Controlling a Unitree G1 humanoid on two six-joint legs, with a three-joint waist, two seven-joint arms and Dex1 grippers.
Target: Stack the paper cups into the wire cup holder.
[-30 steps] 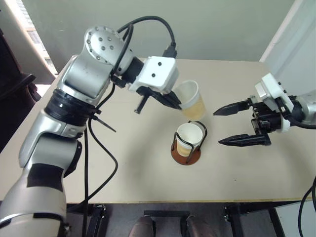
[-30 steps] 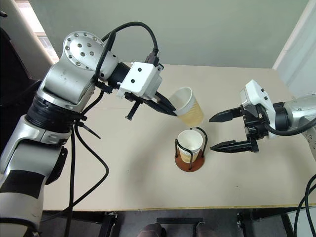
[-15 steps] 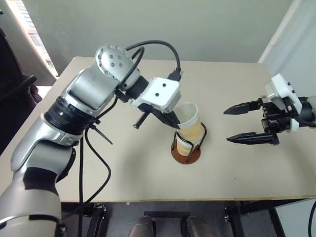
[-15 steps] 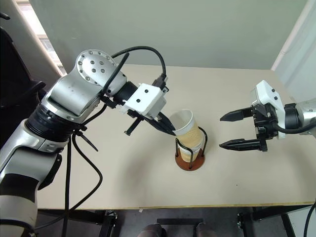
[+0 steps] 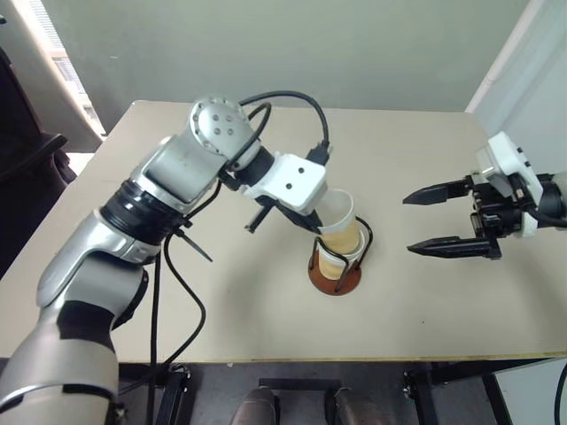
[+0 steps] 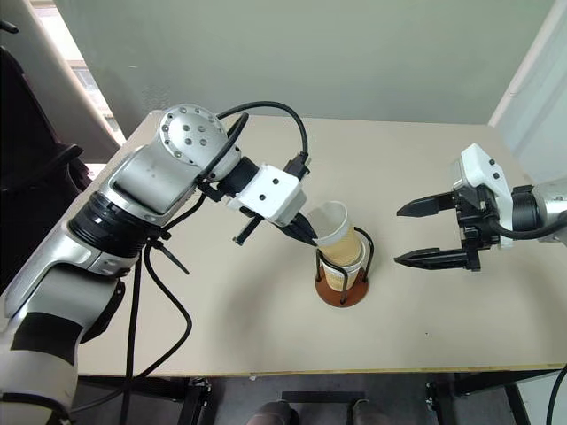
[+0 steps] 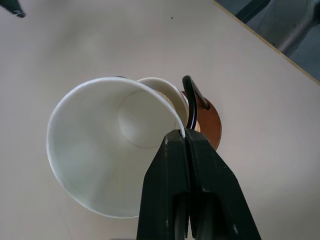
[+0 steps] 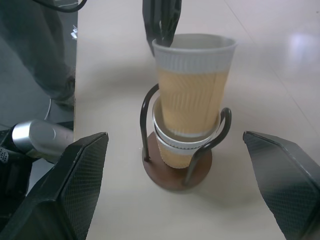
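Second cup almost home

Our left gripper [image 7: 186, 137] is pinched shut on the top cup's [image 8: 192, 85] rim, its bottom nested in the lower cup [image 8: 175, 147] in the holder [image 5: 335, 274], mid-table toward the front edge. Left, we reckon: seat it, let go. Right gripper [image 5: 443, 220] hangs wide open, empty.

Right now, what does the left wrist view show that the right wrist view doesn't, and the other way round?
Left wrist view: the upper cup's white inside down to its bottom, with the left gripper shut on its rim.

Right wrist view: from the side, that cup's tan wall partly nested in the lower cup, not fully seated, and the open right gripper.

Both: the two cups and the wire cup holder on the table.
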